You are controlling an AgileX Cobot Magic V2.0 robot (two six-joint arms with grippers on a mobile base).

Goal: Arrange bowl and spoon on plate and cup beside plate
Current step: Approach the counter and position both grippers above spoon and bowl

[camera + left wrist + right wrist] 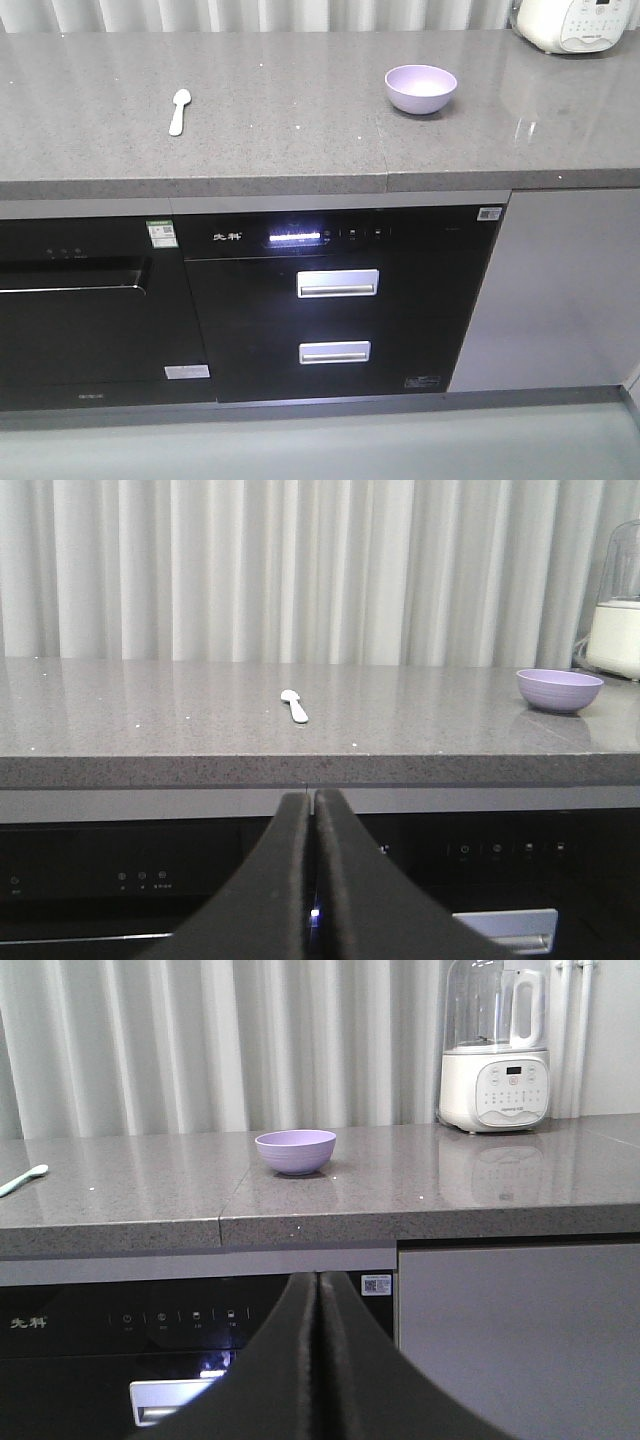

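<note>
A lavender bowl [421, 88] [559, 690] [295, 1151] stands upright on the grey countertop [300, 130], right of centre. A pale spoon [179, 110] [295, 705] [22, 1180] lies flat on the counter's left part. The plate and the cup are out of view. My left gripper [311, 800] is shut and empty, held in front of the cabinet, higher than the countertop. My right gripper [318, 1281] is likewise shut and empty, higher than the countertop and in line with the bowl. Neither gripper appears in the front view.
A white blender-like appliance [496, 1050] [617, 610] stands at the counter's far right; a white appliance [575, 22] shows there in the front view. Black built-in appliances with silver handles [337, 283] sit under the counter. A grey cabinet door [560, 290] is to the right. White curtains hang behind.
</note>
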